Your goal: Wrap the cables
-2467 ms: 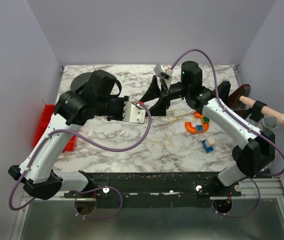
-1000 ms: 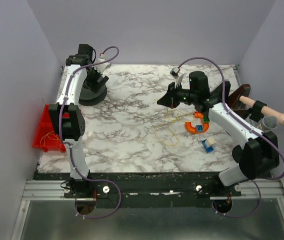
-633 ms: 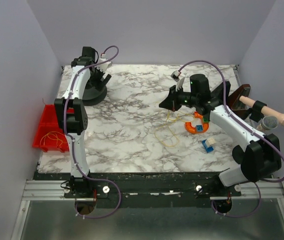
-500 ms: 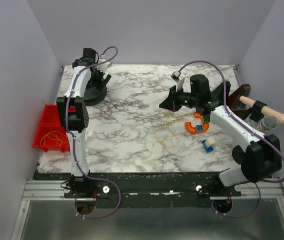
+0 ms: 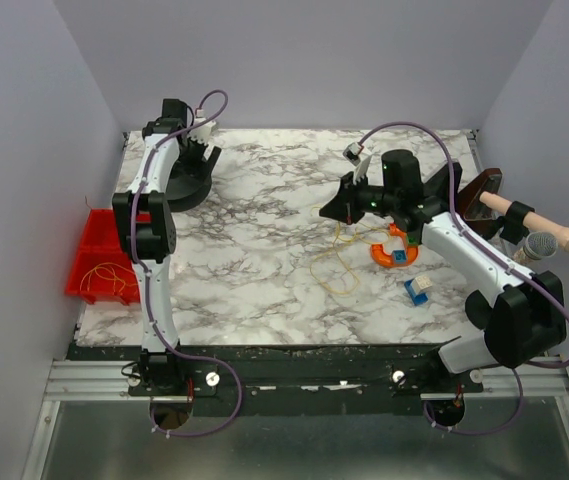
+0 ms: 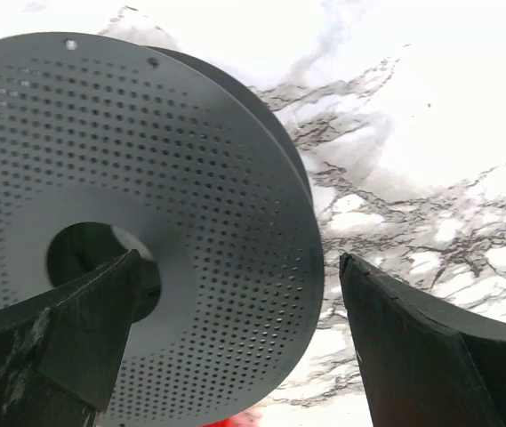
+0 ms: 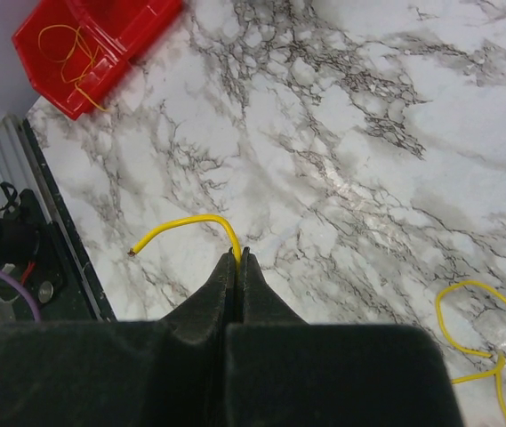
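Observation:
The cable is a thin yellow wire lying in loose loops (image 5: 314, 266) on the marble table right of centre. My right gripper (image 5: 326, 212) hangs above the table, shut on the wire a little behind its end. In the right wrist view the free end (image 7: 177, 225) curls left out of the closed tips (image 7: 237, 254), and more loops (image 7: 479, 289) lie at the right. My left gripper (image 5: 199, 157) is at the far back left, open, its jaws standing wide over the flange of a black perforated spool (image 6: 146, 178), nothing between them.
A red bin (image 5: 94, 262) holding more yellow wire sits off the table's left edge. An orange horseshoe piece (image 5: 394, 256), a blue and white block (image 5: 417, 290) and a wooden handle (image 5: 539, 225) lie on the right. The spool (image 5: 186, 190) stands in the back left corner.
The left arm has swung from the table's middle out to the back left corner and now hovers over the spool. The right gripper has moved sideways and down, and has closed on the wire.

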Robot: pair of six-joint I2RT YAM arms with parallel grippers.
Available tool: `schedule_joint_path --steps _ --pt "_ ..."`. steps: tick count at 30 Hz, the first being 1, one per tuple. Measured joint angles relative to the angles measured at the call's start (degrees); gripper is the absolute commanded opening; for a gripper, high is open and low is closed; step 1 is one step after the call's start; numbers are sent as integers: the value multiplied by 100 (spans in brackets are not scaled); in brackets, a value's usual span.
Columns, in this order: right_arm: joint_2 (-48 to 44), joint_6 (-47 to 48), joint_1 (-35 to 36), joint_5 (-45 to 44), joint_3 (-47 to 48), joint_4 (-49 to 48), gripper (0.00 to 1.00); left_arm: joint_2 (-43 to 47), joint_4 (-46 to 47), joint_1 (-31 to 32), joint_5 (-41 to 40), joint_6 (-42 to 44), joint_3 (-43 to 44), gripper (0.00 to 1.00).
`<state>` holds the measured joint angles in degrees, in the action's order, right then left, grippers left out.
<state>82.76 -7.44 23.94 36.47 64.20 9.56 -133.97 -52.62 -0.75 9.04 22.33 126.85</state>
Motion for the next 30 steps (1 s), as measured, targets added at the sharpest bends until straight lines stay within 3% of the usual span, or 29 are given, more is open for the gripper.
schedule_joint_path --steps 6,17,19,30 --pt "-48 -2 0 0 0 0 1 -22 -149 -11 330 -107 -74 99" --pt "-83 -2 0 0 0 2 1 341 -269 -37 664 -72 -1025 97" --pt "-122 -2 0 0 0 4 1 490 -184 9 662 -4 -1403 91" --pt "-673 68 0 -50 -216 48 1 1930 142 774 780 48 -3480 41"
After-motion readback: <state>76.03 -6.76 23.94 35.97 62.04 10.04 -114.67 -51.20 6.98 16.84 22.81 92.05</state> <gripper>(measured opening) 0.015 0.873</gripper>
